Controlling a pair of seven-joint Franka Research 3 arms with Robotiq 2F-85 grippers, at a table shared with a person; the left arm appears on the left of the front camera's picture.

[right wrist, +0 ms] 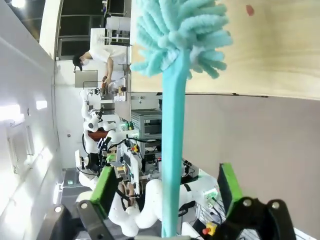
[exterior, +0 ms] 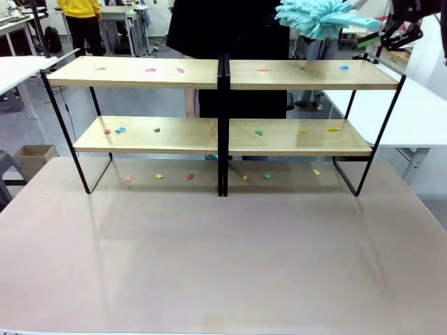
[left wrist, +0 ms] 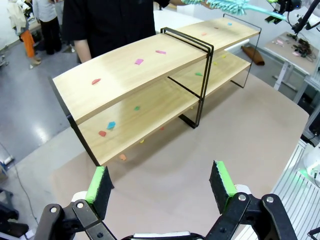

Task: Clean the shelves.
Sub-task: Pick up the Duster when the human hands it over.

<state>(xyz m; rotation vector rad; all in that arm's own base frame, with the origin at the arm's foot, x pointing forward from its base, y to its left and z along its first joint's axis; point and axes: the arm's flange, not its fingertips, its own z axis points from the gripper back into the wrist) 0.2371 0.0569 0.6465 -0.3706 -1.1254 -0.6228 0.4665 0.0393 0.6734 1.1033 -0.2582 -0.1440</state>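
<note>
Light wood boards on thin black frames make up the shelves (exterior: 140,73), two joined racks standing well ahead of the left gripper (left wrist: 159,172) across bare table (exterior: 223,265). From the right gripper (right wrist: 167,172) the top board lies just beyond and below its fingertips. Small coloured scraps (exterior: 150,70) dot both tiers, and more lie on the table under the racks, so no board looks wiped yet.

A teal fluffy duster (exterior: 318,17) hovers above the right-hand top board. Its handle (right wrist: 172,150) runs straight up the middle of the right gripper, whose green pads (right wrist: 107,182) stand spread wide on either side without touching it. What carries the duster I cannot tell. The left gripper is likewise spread, with nothing between its fingers. A person (exterior: 237,28) in black stands just behind the racks, beyond both grippers.

The step in hand looks like taking up the duster. The next move probably calls for pressing the pads onto the handle squarely, then lowering the head to the near top board and sweeping along it.
</note>
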